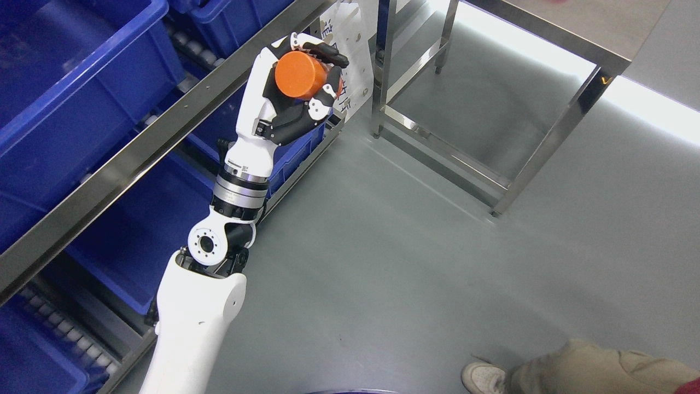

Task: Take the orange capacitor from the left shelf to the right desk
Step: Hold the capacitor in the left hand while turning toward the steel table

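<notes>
Orange capacitor (pixel 298 75): a plain cylinder with no legible marking, held aloft in the left robot hand (pixel 295 90), whose fingers (pixel 327 53) are curled around it, in front of the shelf (pixel 136 158) with blue bins (pixel 71 104) and above the grey floor (pixel 383 246). A white sheet (pixel 350 49) behind the hand carries dark print, partly hidden by the hand. The steel desk (pixel 574 38) is seen at upper right, well apart; a person's shoe (pixel 484 377) and trouser leg are noted at the lower right corner.
</notes>
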Robot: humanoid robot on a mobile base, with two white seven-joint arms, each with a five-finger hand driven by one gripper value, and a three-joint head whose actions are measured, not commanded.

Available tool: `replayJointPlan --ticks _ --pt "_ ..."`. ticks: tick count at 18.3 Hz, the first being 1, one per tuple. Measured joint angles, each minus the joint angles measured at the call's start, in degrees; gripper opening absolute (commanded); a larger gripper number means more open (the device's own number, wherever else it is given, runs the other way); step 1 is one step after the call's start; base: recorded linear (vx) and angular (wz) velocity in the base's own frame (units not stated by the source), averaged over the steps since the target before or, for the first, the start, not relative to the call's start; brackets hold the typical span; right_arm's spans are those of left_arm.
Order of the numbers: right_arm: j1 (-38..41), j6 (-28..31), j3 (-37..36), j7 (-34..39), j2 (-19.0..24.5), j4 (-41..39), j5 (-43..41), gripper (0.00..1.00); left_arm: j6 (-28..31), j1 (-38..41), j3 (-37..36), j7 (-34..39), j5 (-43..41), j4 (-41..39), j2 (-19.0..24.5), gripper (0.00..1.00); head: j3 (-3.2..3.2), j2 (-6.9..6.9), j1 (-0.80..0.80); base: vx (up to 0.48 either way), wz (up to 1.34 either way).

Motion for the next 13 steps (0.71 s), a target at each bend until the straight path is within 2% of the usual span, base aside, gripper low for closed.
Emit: replayJointPlan --ticks 13 --pt "0.0 0.0 0.0 0.0 0.0 0.0 0.0 1.0 0.8 -3.6 -3.1 -0.2 0.0 0.7 0.0 0.04 0.0 0.0 0.0 0.24 -0.23"
